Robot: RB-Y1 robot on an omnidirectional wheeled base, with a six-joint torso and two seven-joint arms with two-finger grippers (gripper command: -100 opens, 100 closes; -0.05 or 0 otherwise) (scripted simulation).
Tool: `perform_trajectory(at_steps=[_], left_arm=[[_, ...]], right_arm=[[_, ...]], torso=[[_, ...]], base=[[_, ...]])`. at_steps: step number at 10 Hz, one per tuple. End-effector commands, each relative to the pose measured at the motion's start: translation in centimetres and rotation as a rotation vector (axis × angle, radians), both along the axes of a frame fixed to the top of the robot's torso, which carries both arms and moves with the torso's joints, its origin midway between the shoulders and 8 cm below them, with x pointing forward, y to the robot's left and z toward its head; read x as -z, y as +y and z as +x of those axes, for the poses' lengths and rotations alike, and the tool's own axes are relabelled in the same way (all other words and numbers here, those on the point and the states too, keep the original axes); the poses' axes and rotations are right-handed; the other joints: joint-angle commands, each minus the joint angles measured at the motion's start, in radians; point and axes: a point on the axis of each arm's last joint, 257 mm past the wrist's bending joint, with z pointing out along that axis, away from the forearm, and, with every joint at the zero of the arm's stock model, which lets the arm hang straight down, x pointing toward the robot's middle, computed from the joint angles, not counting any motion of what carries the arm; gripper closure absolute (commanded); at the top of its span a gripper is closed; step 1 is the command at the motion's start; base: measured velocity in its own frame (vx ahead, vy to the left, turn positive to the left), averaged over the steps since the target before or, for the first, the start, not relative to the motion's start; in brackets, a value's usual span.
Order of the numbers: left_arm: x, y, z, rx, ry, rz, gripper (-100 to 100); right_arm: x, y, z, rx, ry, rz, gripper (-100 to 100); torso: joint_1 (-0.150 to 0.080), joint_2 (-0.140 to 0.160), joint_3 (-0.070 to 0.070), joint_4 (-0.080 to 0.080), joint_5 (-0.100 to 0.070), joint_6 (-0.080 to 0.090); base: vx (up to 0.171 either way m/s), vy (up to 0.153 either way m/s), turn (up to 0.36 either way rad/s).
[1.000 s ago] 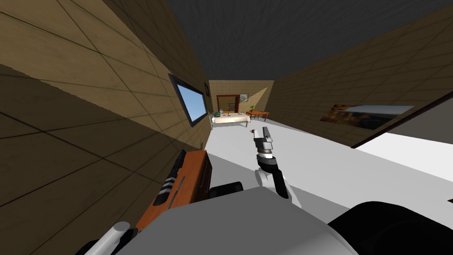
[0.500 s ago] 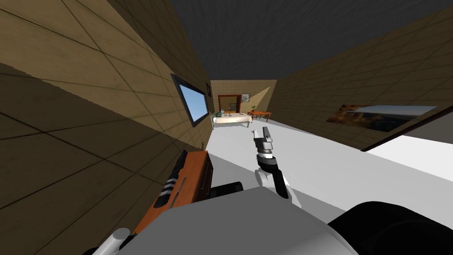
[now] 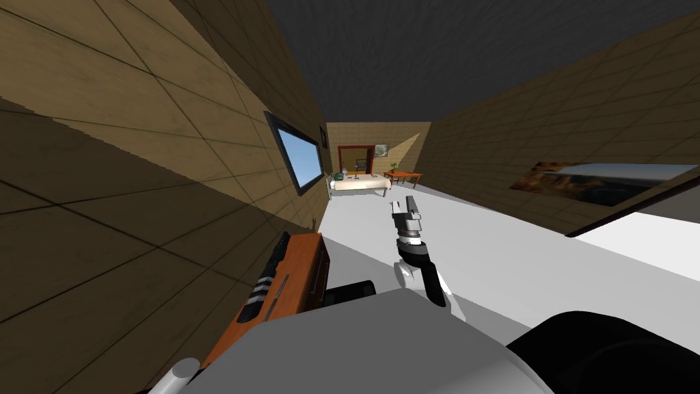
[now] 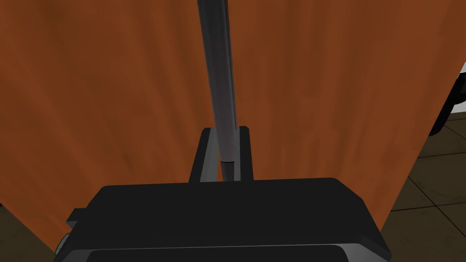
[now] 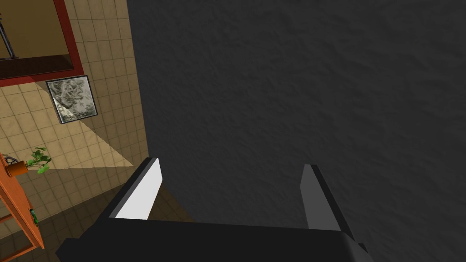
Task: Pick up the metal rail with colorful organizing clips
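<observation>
- L side: your left gripper [image 4: 225,132] is clamped on the grey rail [image 4: 219,68]. Its fingers [image 4: 210,157] press both sides, w/ the rail's near end sitting just inside them.
- The rail runs away from the hand along the orange-brown cabinet top [image 4: 104,91]. In the head view it's the thin grey line [image 3: 276,297] just beside a dark white-striped object [image 3: 262,284] on that top (can't tell whether it's off the wood yet).
- The stretch ahead of the hand is plain grey.
- Step in hand, as I read it: the lift. The grip is at the end, not mid-length, so expect the far end to droop & lever against the pads.
- Go straight up, slow, wrist level. Don't swing sideways till the far end is clear of the striped object.
- If it pivots, set it down & regrip nearer the middle.
- R side: right gripper [image 3: 403,204] is held up mid-room, blades spread apart, holding nothing.
</observation>
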Motion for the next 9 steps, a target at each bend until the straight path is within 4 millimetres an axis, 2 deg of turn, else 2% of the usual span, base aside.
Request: perform_trajectory(at_steps=[1, 3, 4, 5, 9], left_arm=[[0.0, 0.0, 0.0, 0.0, 0.0, 0.0, 100], [0.0, -0.1, 0.0, -0.001, 0.001, -0.002, 100], [0.0, -0.1, 0.0, -0.001, 0.001, -0.003, 0], [-0.3, 0.6, 0.6, -0.007, 0.004, -0.001, 100], [-1.4, 2.7, 2.7, -0.035, 0.009, -0.001, 100]], right_arm=[[0.0, 0.0, 0.0, 0.0, 0.0, 0.0, 0], [0.0, 0.0, 0.0, 0.0, 0.0, 0.0, 0], [0.0, 0.0, 0.0, 0.0, 0.0, 0.0, 0], [0.0, 0.0, 0.0, 0.0, 0.0, 0.0, 0], [0.0, 0.0, 0.0, 0.0, 0.0, 0.0, 0]], torso=[[0.0, 0.0, 0.0, 0.0, 0.0, 0.0], [0.001, 0.0, 0.0, 0.0, 0.0, 0.0], [0.001, 0.0, 0.0, 0.0, 0.0, 0.0], [0.001, 0.0, 0.0, 0.0, 0.0, 0.0], [-0.004, 0.006, 0.004, 0.002, -0.005, 0.001]], base=[[0.0, 0.0, 0.0], [0.0, 0.0, 0.0], [0.0, 0.0, 0.0], [-0.023, -0.001, -0.066], [-0.087, -0.035, -0.078]])
